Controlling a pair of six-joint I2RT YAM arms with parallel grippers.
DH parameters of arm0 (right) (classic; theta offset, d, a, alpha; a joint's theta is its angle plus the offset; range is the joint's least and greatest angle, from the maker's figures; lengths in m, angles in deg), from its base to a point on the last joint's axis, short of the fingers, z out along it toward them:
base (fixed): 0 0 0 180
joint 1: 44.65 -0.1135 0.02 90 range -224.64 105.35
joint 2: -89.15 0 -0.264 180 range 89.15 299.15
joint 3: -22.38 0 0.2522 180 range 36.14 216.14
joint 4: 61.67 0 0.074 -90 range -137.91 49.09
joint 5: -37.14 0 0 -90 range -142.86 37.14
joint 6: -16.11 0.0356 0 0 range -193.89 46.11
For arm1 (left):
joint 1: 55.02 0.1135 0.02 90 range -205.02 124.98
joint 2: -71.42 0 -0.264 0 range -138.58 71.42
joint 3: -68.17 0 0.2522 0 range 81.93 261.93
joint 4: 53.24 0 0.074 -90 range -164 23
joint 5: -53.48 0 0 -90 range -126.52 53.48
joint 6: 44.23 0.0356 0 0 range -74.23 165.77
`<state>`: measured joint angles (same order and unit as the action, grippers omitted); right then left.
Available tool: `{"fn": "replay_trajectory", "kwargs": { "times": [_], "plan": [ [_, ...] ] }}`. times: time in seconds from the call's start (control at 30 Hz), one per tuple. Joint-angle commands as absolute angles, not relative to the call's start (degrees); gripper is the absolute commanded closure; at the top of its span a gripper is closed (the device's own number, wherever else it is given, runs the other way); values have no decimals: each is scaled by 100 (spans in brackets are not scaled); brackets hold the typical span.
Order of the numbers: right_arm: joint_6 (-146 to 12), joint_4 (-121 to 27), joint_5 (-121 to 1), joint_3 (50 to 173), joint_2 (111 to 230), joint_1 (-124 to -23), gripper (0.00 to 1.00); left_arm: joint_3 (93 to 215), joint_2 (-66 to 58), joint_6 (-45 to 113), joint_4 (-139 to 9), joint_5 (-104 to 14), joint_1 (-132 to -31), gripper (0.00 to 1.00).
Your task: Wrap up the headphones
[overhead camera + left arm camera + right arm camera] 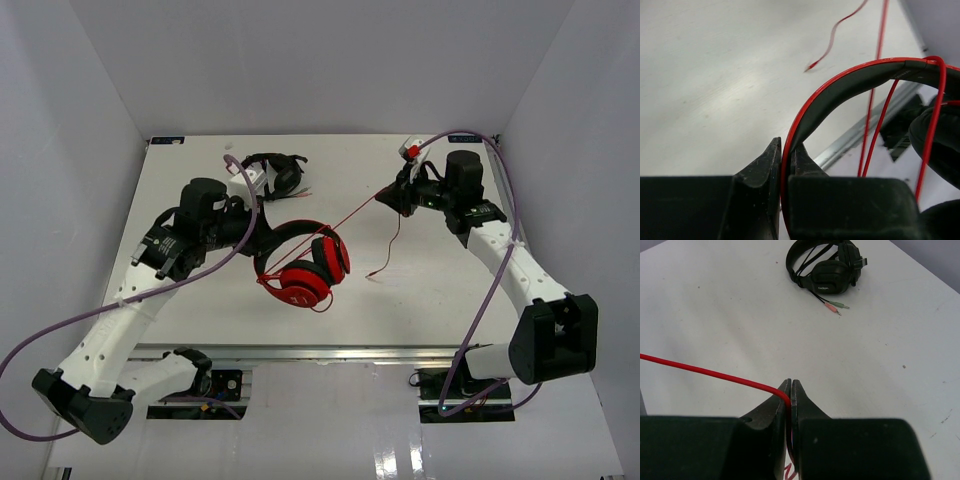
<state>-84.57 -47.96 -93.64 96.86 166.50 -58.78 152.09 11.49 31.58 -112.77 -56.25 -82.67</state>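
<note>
**Band Pinched, Cable Drawn Taut**

I am gripping the red headphones (305, 270) by the headband (840, 85) with my left claw (258, 228). Its jaws are squeezed narrow on the band's edge. That is leaving the earcups (318, 272) free over the near middle of the table (420, 290), so cable can pass around them. Whether they are clear of the surface, I cannot tell.

My right claw (392, 198), farther off and to the right, is clamped on the thin red cable (350, 215). It is drawing the cable into a straight line from the headphones — taut cable, I judge, is easier to lay in neat turns than slack. Past the pinch, the free end (378, 272) is trailing down toward the table.

The overhead view is giving me the whole line between my claws, and the grips themselves. My left wrist camera is showing the band seated between my fingers (765, 165), and strands of cable already crossing the arch at the right. My right wrist camera is showing the cable bending into the closed jaws, and — at the far side — the black headphones (825, 265) with their pink and green plugs (836, 306), well apart from my work.
</note>
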Motion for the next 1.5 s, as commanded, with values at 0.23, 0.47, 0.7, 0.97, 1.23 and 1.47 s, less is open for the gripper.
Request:
{"fn": "replay_trajectory", "kwargs": {
  "times": [0.23,0.47,0.7,0.97,1.23,1.47],
  "plan": [
    [-8260,-4501,-10247,9979,16281,-5660,92,14643,945,5039,-9828,-2831,-8841,100],
    [-8084,-4535,-10719,10079,16249,-5789,92,13730,770,6123,-8052,-1221,-9509,100],
    [-8069,-4258,-10722,10032,16061,-6490,92,13890,10,5885,-6858,752,-9799,100],
    [-7554,-4531,-10603,9837,16050,-7297,92,15235,-1009,3368,-7435,2275,-10019,100],
    [-7107,-5022,-10611,9549,16109,-7410,92,16406,-1684,526,-8365,2202,-10059,100],
    [-7011,-5300,-10450,9203,16065,-7461,92,16964,-1883,-1504,-8827,1767,-10063,100]
  ]
}}
